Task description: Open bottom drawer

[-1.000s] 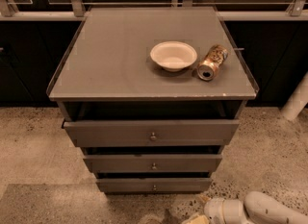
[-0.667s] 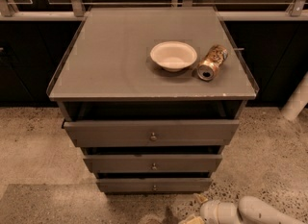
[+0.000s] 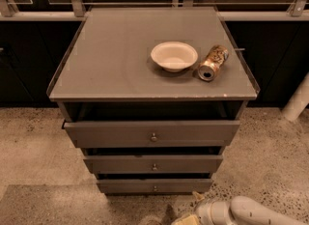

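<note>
Claw [image 3: 187, 217] low at the frame's bottom edge, just below the bottom drawer [image 3: 154, 186]; it's fully open. Above it the middle drawer [image 3: 153, 163], then the top drawer [image 3: 152, 133]. Bowl [image 3: 174, 56] and tipped can [image 3: 213, 63] on the table [image 3: 111, 60].

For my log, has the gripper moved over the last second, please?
Yes, the gripper has shifted slightly left, low in front of the bottom drawer, nearer its knob.
</note>
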Controlling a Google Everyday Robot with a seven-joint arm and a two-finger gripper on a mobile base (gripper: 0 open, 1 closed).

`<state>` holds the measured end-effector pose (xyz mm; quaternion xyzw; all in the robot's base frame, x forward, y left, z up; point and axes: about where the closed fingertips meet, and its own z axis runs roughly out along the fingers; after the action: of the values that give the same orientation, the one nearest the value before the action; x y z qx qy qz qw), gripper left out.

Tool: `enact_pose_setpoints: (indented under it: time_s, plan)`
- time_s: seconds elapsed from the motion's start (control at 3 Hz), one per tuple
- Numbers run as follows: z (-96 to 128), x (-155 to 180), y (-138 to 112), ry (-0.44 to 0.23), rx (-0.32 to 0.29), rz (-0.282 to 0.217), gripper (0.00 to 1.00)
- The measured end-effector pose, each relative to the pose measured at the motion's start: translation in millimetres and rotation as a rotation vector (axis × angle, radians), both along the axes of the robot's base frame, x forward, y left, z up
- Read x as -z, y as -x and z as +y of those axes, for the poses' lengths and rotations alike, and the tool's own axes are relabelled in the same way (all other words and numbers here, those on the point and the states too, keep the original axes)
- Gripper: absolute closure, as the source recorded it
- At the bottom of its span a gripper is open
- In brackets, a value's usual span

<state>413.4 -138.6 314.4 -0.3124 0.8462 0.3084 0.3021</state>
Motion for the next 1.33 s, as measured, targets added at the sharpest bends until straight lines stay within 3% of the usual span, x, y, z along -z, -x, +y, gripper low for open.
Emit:
enact_pose_setpoints:
  time_s: [0.33, 0.67, 1.0, 1.33]
  plan:
    - [1, 10, -8, 0.027, 0.017, -0.035, 0.00]
    - [2, 26, -26, 0.066, 0.019, -0.131, 0.00]
    - [15, 62, -54, 0.099, 0.010, -0.211, 0.00]
    - [16, 64, -55, 0.098, 0.011, -0.210, 0.00]
